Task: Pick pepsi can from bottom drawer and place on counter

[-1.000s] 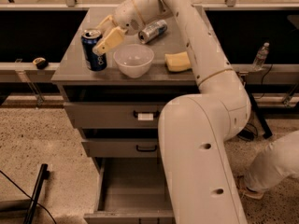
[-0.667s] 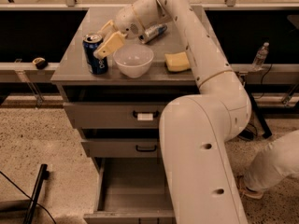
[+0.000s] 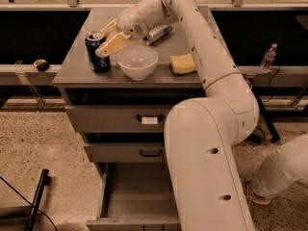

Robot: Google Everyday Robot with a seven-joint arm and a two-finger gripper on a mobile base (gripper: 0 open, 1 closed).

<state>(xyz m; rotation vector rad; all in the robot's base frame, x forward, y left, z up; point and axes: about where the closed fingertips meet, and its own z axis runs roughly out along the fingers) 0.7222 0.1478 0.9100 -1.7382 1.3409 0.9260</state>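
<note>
The dark-blue pepsi can (image 3: pixel 96 55) stands upright on the grey counter (image 3: pixel 77 70), near its front left corner. My gripper (image 3: pixel 103 42) is at the can's upper right, its tan fingers (image 3: pixel 114 42) spread, one behind the can's top and one in front of its right side. The can rests on the counter. The bottom drawer (image 3: pixel 137 196) is pulled open below, and its grey inside shows nothing in it.
A white bowl (image 3: pixel 137 60) sits just right of the can. A yellow sponge (image 3: pixel 182 63) and a lying silver-and-blue can (image 3: pixel 158 32) are further right and back. Two upper drawers (image 3: pixel 120 119) are closed. My arm (image 3: pixel 207 129) covers the cabinet's right side.
The wrist has lowered slightly and the fingers have shifted a little at the can's top. The can stays upright in the same spot on the counter.
</note>
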